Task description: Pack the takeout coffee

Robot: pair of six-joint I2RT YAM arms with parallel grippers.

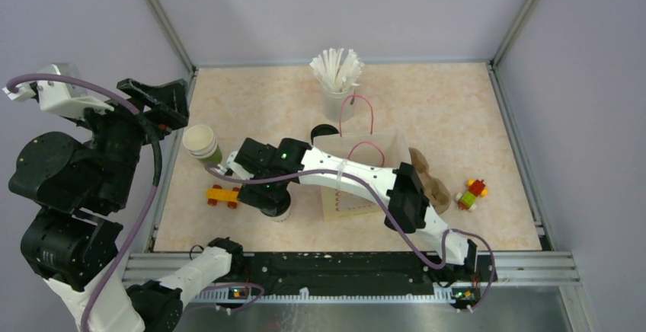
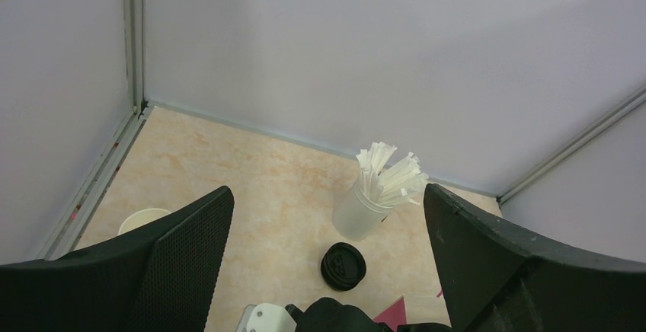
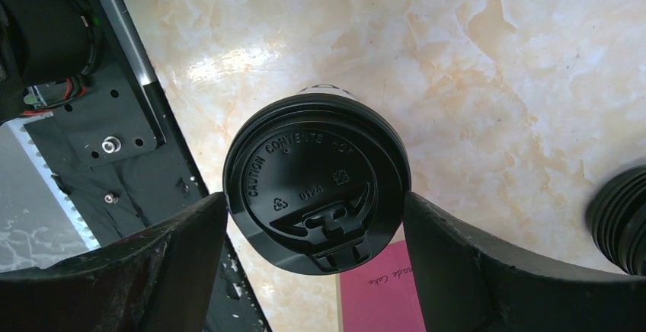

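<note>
Right gripper point(image 3: 315, 209) clamps the coffee point(image 3: 316, 168) by its black lid, near the front edge of the table point(image 1: 457, 119), left of the bag point(image 1: 385, 149), while left gripper point(image 2: 327, 195) hangs wide open, empty.

The takeout coffee point(image 3: 316, 191) wears a black plastic lid, smooth, with a soft sheen and raised lettering. Around it the table point(image 3: 495, 58) is glossy and marble-patterned. Right of it, a stack of lids point(image 3: 621, 218) is ribbed black plastic. The left gripper point(image 2: 327, 195) has matt black finger pads point(image 2: 187, 260), finely meshed.
</note>
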